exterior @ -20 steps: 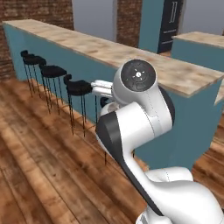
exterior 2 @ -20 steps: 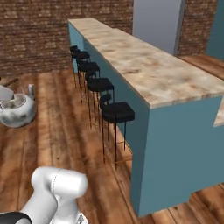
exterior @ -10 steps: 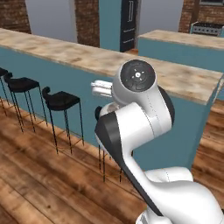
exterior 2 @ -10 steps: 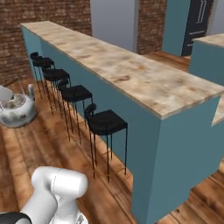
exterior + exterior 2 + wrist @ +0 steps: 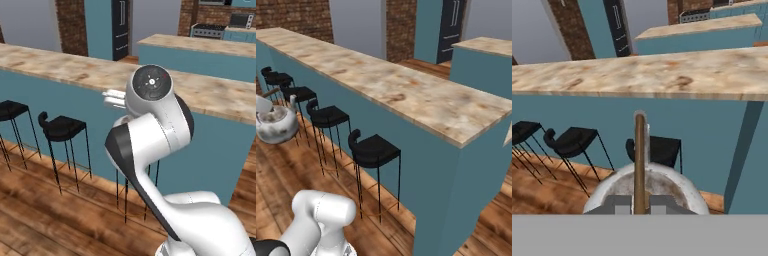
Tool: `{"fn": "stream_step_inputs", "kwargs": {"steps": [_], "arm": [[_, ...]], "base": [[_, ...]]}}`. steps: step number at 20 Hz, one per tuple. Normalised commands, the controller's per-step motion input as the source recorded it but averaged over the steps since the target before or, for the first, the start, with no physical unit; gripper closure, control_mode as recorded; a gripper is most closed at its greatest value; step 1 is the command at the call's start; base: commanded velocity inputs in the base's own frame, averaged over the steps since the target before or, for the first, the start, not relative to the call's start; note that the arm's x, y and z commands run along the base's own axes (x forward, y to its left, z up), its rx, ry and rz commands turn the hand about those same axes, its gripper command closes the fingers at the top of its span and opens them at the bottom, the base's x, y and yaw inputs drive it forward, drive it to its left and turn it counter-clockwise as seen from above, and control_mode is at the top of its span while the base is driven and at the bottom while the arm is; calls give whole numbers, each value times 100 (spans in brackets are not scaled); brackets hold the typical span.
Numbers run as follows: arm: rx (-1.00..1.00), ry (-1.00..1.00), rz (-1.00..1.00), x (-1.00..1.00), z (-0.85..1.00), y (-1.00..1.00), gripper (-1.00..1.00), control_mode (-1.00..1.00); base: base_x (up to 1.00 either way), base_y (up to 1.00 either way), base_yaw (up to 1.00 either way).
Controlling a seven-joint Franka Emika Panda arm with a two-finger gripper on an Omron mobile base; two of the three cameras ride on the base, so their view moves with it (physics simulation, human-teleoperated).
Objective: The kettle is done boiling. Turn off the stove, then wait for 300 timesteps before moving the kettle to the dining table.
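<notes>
My gripper (image 5: pixel 640 205) is shut on the thin arched handle of the kettle (image 5: pixel 644 186), which hangs under the hand above the wooden floor. The silver kettle (image 5: pixel 277 125) also shows at the left edge of the right base view, in front of the black stools. The dining table (image 5: pixel 637 75), a long beige marbled top on a teal base, runs straight ahead across the hand view. Its top (image 5: pixel 60 70) lies behind my arm in the left base view and stretches away to the left (image 5: pixel 406 95) in the right base view. Far back stands the stove (image 5: pixel 206 31).
Black stools (image 5: pixel 62 129) line the near side of the table (image 5: pixel 373 150), with another one (image 5: pixel 657 149) right behind the kettle. A second teal counter (image 5: pixel 200 50) stands beyond the table. A dark fridge door (image 5: pixel 448 25) and brick walls close the back.
The whole picture has shifted as the base drove and turned. The dining table now lies closer and more square ahead, and the stools have slid left. The kettle stays in my grip.
</notes>
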Motion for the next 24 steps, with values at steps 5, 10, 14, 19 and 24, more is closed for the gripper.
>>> {"fn": "stream_step_inputs", "kwargs": {"steps": [5, 10, 14, 19, 24], "arm": [[0, 0, 0, 0, 0, 0, 100, 100], [0, 0, 0, 0, 0, 0, 100, 100], [0, 0, 0, 0, 0, 0, 100, 100], [0, 0, 0, 0, 0, 0, 100, 100], [0, 0, 0, 0, 0, 0, 100, 100]], "base": [[2, 0, -1], [0, 0, 0], [0, 0, 0], [0, 0, 0], [0, 0, -1]]}}
